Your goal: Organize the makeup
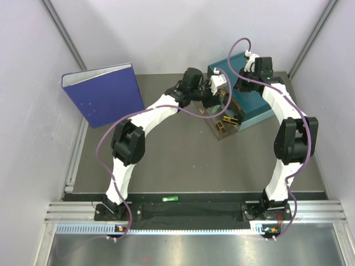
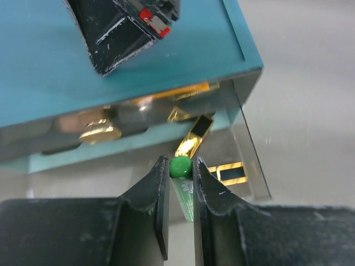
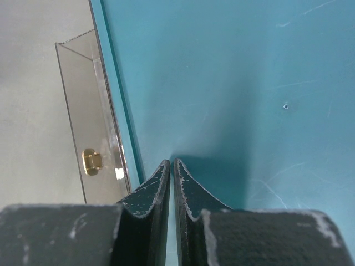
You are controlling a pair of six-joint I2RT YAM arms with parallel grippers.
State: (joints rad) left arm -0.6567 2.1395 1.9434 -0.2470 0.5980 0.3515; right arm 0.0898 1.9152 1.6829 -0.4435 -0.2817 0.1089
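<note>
The left end effector (image 2: 180, 170) is squeezed on a green capsule (image 2: 180, 166). The capsule's round top peeks out between the two black fingers (image 2: 158, 205). It is held over the clear drawer (image 2: 252, 160), which sticks out of the teal box (image 2: 66, 83).

Inside the drawer, one gold case (image 2: 195, 136) leans on a slant. A second gold case (image 2: 230, 173) lies flat near the drawer's front, just past the green capsule.

The right end effector (image 3: 171, 165) is pinched almost all the way closed, with nothing in it. Its tips are right at the flat top of the box, but I cannot tell if they touch it.

From above, the box sits at the far right of the dark surface (image 1: 166, 160). A blue binder (image 1: 102, 94) is at the far left, well apart from the box.
</note>
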